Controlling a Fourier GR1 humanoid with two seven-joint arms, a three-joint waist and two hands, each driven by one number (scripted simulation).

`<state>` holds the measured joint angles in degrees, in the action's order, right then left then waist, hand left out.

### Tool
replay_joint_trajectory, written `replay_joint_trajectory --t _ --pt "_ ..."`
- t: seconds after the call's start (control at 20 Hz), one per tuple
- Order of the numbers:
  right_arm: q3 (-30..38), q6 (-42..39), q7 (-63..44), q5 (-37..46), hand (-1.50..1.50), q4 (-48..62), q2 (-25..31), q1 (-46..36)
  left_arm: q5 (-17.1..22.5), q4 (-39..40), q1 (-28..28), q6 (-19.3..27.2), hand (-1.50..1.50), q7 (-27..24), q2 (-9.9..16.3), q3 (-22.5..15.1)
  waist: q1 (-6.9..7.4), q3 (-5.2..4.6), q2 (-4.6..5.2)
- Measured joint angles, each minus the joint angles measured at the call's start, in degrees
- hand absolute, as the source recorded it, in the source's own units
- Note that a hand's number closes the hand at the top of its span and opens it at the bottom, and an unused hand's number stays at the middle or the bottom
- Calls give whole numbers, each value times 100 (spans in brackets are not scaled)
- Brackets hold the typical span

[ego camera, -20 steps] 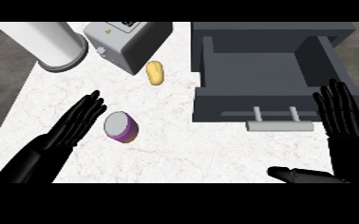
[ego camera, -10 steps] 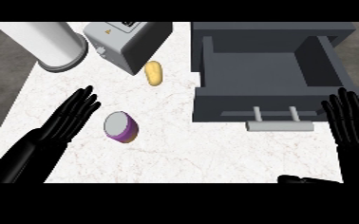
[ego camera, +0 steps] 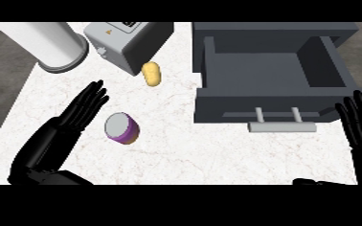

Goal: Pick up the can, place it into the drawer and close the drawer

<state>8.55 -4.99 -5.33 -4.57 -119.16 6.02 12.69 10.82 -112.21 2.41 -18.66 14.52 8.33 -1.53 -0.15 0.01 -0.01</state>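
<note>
The purple can (ego camera: pixel 121 128) stands upright on the white marbled counter (ego camera: pixel 184 148), its pale end facing up, well left of the open grey drawer (ego camera: pixel 272 76), whose handle (ego camera: pixel 280 123) juts toward the near edge. Just beside the can's left, the left hand (ego camera: pixel 81 109) is flat with fingers straight, holding nothing, while the right hand (ego camera: pixel 351 117) shows at the right edge, fingers straight and likewise empty. Farther back sit a yellow potato (ego camera: pixel 151 73), a grey toaster (ego camera: pixel 127 43) and a white cylinder (ego camera: pixel 51 44).
</note>
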Motion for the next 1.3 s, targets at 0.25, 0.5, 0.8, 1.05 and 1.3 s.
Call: replay_joint_trajectory --t 0.25,0.5,0.8,1.05,1.3 --pt "164 -176 159 -68 -150 -11 -20 193 -310 443 3 -84 -150 -454 -103 -9 -5 -1 -1" --pt "39 -220 206 141 -150 -18 -149 241 -649 1141 -6 -118 -150 -1121 -205 15 -4 -3 -1" --pt "228 -369 329 85 -150 156 -155 181 -837 1604 -127 -98 -150 -1401 -204 150 -1 -1 0" --pt "360 -466 404 62 -150 318 -147 114 -983 2162 -121 -161 -150 -1939 -154 298 0 -2 0" --pt "321 -503 542 178 -150 351 -260 177 -1211 2988 -273 -207 -150 -2599 -47 453 -6 -3 1"
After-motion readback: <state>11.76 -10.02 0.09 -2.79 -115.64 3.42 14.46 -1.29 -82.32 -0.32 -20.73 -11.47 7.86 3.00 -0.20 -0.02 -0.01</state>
